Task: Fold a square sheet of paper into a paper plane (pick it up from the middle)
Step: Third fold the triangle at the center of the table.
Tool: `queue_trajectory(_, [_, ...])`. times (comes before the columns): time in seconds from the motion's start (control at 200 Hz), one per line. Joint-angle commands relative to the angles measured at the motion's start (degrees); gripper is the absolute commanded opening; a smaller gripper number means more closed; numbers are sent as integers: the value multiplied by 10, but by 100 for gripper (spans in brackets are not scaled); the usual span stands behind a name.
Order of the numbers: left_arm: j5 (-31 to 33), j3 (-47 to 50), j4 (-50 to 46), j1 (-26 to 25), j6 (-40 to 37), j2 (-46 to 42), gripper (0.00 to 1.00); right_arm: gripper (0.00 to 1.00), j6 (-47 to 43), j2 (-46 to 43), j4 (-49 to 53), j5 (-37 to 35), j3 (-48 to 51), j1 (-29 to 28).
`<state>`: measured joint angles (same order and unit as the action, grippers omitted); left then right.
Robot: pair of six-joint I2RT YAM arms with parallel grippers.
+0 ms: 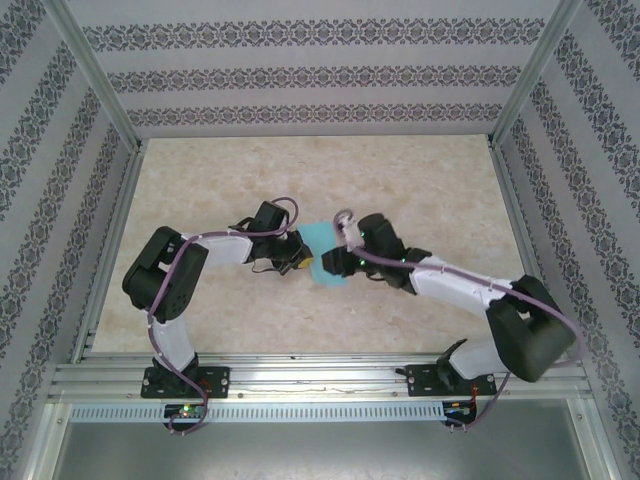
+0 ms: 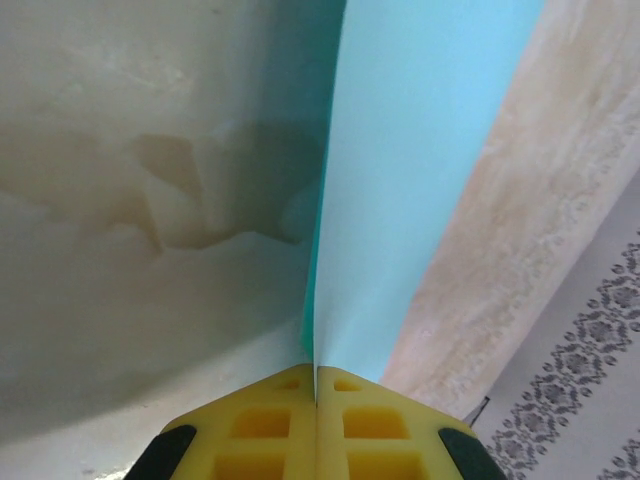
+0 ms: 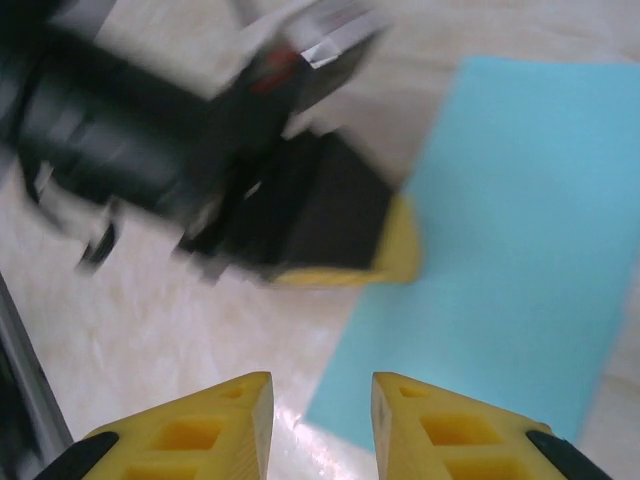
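At centre of the counter (image 1: 300, 170), between the two arms: the square sheet of paper (image 1: 322, 250), plain turquoise, the one bright item in the enclosure.

Top view: L arm (image 1: 215, 245) comes in from the left and R arm (image 1: 450, 280) from the right. Their wrists sit at opposite sides of the sheet, near each other but apart. The sheet's far edge lies toward the patterned walls (image 1: 300, 80). Its near corner points back toward the frame rail (image 1: 320, 375).

L wrist view: left claw (image 2: 316, 375) is clamped, with its yellow pads (image 2: 262, 420) pressed flat together and the sheet's edge pinched in the seam between them. From the pinch the paper runs away as one broad pale-blue face, w/ a darker teal strip along its left margin. One layer or two there cannot be told. A soft shadow falls on the counter to the left of it.

R wrist view: right claw (image 3: 315, 400) stands parted, its fingers (image 3: 240, 415) spread w/ nothing between them. It hangs over the sheet, about midway along it. The sheet lies to the right in this view and looks flat on the surface. The left claw is blurred here, and its yellow tip touches the sheet's left edge approx. midway along.
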<state>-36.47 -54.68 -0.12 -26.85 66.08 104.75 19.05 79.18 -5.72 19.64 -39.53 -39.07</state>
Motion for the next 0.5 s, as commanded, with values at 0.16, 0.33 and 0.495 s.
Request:
queue_trajectory(0.16, [-28,9,11,12,8,-14,6,38,-279,3,-84,-178,77,-121])
queue_trajectory(0.33, [-31,12,16,13,12,-14,6,38,-326,40,-112,-198,67,-145])
queue_trajectory(0.495, [-34,11,15,14,10,-11,6,38,-369,75,-124,-258,53,-153])
